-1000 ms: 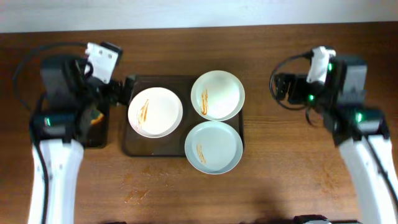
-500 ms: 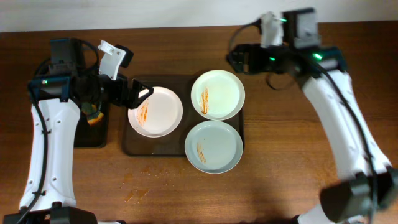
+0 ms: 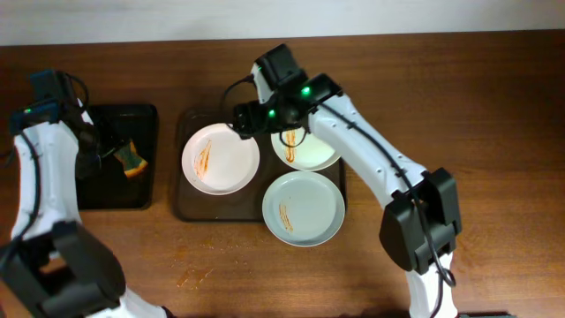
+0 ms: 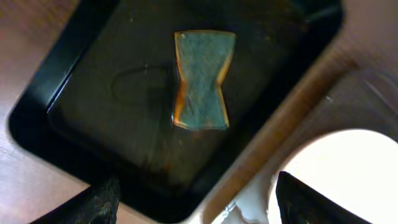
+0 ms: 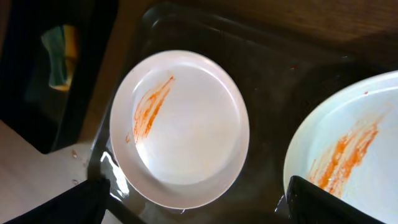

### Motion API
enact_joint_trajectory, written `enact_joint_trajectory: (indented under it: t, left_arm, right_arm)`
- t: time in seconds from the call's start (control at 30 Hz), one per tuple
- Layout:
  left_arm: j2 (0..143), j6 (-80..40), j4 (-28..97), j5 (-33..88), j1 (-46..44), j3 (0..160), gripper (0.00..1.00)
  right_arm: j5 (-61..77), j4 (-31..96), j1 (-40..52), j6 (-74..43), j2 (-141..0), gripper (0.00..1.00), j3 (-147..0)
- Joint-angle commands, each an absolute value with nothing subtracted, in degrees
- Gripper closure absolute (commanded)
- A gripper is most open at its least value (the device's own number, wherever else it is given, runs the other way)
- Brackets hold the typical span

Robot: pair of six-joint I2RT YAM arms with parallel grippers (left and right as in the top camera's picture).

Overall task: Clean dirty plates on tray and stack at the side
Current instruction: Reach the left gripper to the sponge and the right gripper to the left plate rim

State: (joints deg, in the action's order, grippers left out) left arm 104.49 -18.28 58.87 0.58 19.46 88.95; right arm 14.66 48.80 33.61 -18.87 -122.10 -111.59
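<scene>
Three plates lie on the dark tray [image 3: 190,205]: a white plate [image 3: 221,159] at left with an orange streak, a white plate [image 3: 311,152] at back right partly under my right arm, and a pale blue-green plate [image 3: 303,208] in front. My right gripper [image 3: 241,122] is open and empty above the tray's back edge, over the left white plate [image 5: 180,127]; the other white plate [image 5: 348,149] shows at right in its view. My left gripper [image 3: 108,150] is open and empty over the small black tray, its fingers [image 4: 199,208] wide apart.
A small black tray [image 3: 97,190] lies left of the big tray and holds a blue-green sponge with orange edges [image 3: 132,162], also in the left wrist view [image 4: 202,81]. Orange stains mark the wooden table [image 3: 192,276] in front of the trays.
My right arm swung from the table's right side across to the tray's back, above the left white plate. My left gripper drew back left from that plate to over the black tray.
</scene>
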Motion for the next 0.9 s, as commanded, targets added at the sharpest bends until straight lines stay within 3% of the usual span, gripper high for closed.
enact_joint_trajectory:
  t: [0.0,0.17,0.27,0.57,0.73,0.87]
  left_arm:
    - [111.39,-19.66,54.76,-1.48,19.09,89.49,0.22]
    - [118.24,-15.68,46.68,-1.61,16.69,89.49,0.30]
    - [119.98,-15.57,46.68,-2.96,15.49,89.45,0.45]
    - [121.91,-21.69,53.89,-7.77,15.53,90.50,0.46]
    - [121.93,-21.63,50.63,-8.01,15.53,90.96,0.46]
    - [121.99,-21.63,49.28,-7.99,15.53,90.80,0.58]
  right_arm:
    - [6.79,48.62,35.42,-18.92,-122.34,0.09,-112.40]
    - [6.76,48.66,35.14,-17.10,-122.34,0.09,-112.40]
    - [6.76,49.50,35.14,-16.78,-122.37,0.09,-112.40]
    - [6.79,49.89,35.14,-16.78,-122.37,0.09,-110.89]
    - [6.76,49.87,35.14,-16.78,-122.37,0.09,-110.17]
    - [6.76,49.89,35.14,-16.80,-122.37,0.09,-110.15]
